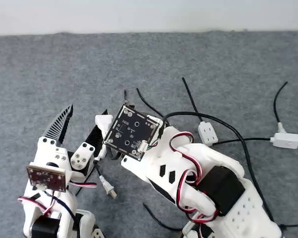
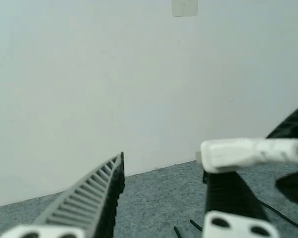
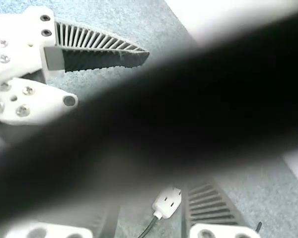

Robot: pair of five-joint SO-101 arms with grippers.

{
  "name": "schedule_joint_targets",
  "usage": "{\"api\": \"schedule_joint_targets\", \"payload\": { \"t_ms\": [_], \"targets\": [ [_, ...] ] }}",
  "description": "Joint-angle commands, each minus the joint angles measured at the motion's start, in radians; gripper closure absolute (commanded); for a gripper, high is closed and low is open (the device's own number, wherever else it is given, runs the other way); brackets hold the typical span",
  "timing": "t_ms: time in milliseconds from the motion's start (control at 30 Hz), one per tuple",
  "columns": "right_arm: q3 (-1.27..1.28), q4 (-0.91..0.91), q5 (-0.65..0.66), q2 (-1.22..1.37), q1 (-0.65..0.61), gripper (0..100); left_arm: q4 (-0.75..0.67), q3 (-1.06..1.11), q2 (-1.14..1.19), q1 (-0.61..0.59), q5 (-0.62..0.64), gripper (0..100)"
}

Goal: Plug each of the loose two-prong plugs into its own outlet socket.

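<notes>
- The left gripper [image 1: 88,110], a white body with black ribbed fingers, sits at the lower left over the grey carpet [image 1: 49,64]. Its jaws are partly open with nothing between them.
- A small white plastic connector block [image 1: 104,122] on a cord is just beside the tip of one left finger. From the left wrist it sits just above that finger, off the carpet. Can't tell if it's a plug or a socket end.
- The white right arm [image 1: 188,168] comes in from the lower right, and its square black camera board [image 1: 131,131] is right next to that block. As for the right gripper [image 3: 139,218], it's partly open.
- A pale loose two-prong plug [image 1: 109,189] on a black cord lies on the carpet just beside the left arm, well apart from both sockets.
- A white outlet socket [image 1: 207,133] lies near the right arm, slots facing up. A second white outlet socket [image 1: 286,142] lies way off by the right edge.
</notes>
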Motion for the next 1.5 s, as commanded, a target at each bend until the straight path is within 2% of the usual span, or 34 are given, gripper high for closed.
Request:
{"api": "schedule_joint_targets", "payload": {
  "t_ms": [0,267,667,800,900,967,1133,1200,1467],
  "targets": [
    [-0.078,-0.013,-0.009,-0.013,-0.005,86.2,-0.029,-0.013,-0.015,-0.002,0.015,75],
    [-0.081,-0.031,-0.008,-0.007,-0.008,86.2,-0.029,0.004,-0.015,0.040,0.011,75],
    [-0.018,-0.033,-0.005,-0.004,-0.004,86.2,-0.048,0.015,-0.015,0.031,0.005,75],
    [0.043,-0.068,-0.031,-0.004,-0.002,86.2,-0.123,0.039,-0.014,-0.061,-0.026,75],
    [0.063,-0.099,-0.143,-0.002,0.024,86.2,-0.247,0.093,-0.014,-0.161,-0.026,75],
    [0.074,-0.114,-0.170,0.007,0.056,86.2,-0.302,0.116,-0.012,-0.206,-0.026,75],
    [0.118,-0.079,-0.166,0.156,0.074,86.3,-0.321,0.120,-0.011,-0.229,-0.026,75],
    [0.129,-0.054,-0.115,0.243,0.074,86.3,-0.321,0.122,-0.011,-0.229,-0.026,75],
    [0.219,-0.031,0.304,0.596,0.073,86.3,-0.318,0.122,-0.011,-0.233,-0.032,75]
  ]
}}
